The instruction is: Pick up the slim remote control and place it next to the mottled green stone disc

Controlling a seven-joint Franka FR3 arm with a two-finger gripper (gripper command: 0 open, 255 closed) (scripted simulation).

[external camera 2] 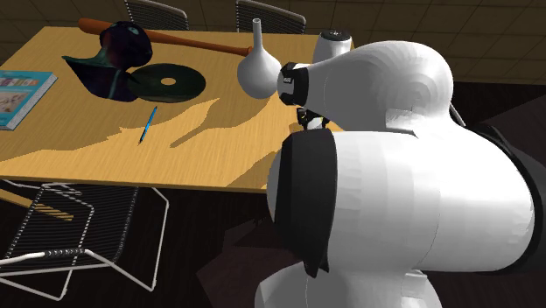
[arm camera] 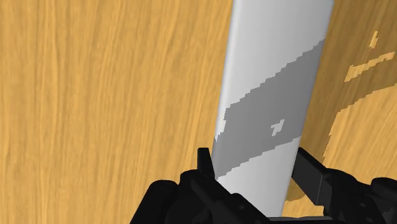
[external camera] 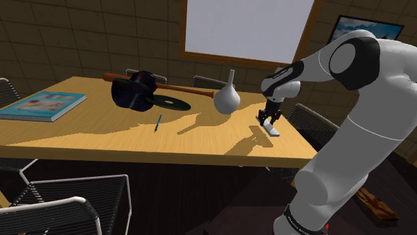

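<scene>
Gripper clamped on the remote, well away from the disc

Gripper first: your wrist view shows its two black fingers standing apart with the remote between them, one finger pressed to each long edge. So the hand is closed around the remote's width and grips it. The remote is a plain pale slab, part white and part grey under a band of shadow, and it runs straight away from the hand over the wood grain of the table.

From the shoulder view you see the hand pointing down near the table's right end, with the remote at its tips, low over the tabletop. You cannot tell from here whether it rests on the wood or hangs just clear of it.

The disc, dark green, lies flat toward the middle of the table, well apart from the remote. A white vase stands between them. Beside the disc, on the shoulder view's left, a dark bowl-like thing sits tilted, and a long wooden stick lies behind both. A blue pen lies in front of the disc, and a book sits at the far left end.

In the second exterior view the disc lies left of the vase.
</scene>
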